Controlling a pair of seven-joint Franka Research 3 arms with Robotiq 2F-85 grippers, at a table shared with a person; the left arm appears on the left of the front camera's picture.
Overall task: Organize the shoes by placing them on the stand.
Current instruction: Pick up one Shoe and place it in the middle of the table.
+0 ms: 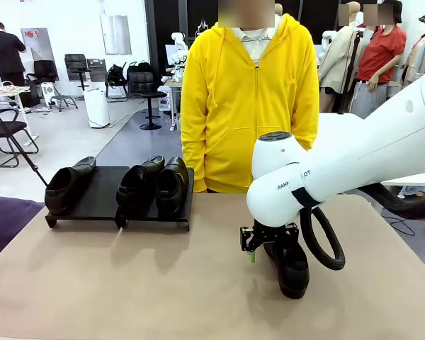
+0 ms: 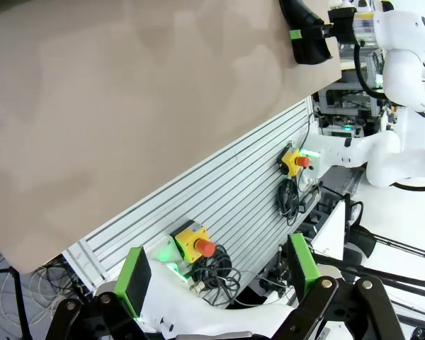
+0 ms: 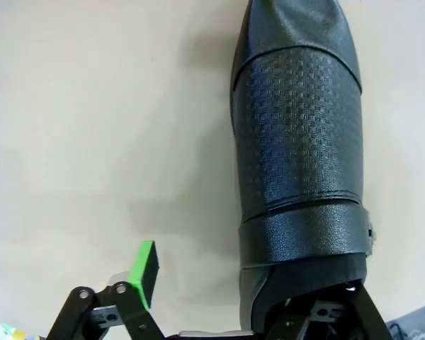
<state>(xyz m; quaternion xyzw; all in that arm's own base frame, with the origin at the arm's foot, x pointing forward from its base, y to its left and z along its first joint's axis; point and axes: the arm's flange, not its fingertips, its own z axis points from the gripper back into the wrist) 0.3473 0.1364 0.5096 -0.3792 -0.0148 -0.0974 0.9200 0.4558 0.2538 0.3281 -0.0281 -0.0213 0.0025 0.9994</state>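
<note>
Three black shoes stand on the low black stand [image 1: 99, 202] at the far left: one [image 1: 62, 188] on its left end and two [image 1: 138, 185] [image 1: 171, 185] side by side on its right half. A fourth shoe [image 1: 292, 268] [image 3: 297, 127] lies on the table right of centre, also seen far off in the left wrist view [image 2: 308, 35]. My right gripper [image 1: 269, 244] [image 3: 234, 301] is down at this shoe's heel end. Its left green pad [image 3: 145, 273] stands clear of the shoe's side, and the other finger is inside the shoe's opening. My left gripper [image 2: 219, 273] is open and holds nothing, off the table's near edge.
A person in a yellow hoodie [image 1: 248, 106] stands at the far side behind the table. The tan tabletop [image 1: 127, 283] is bare between the stand and the lone shoe. Below the table edge are slatted panels with yellow stop-button boxes [image 2: 195, 244] and cables.
</note>
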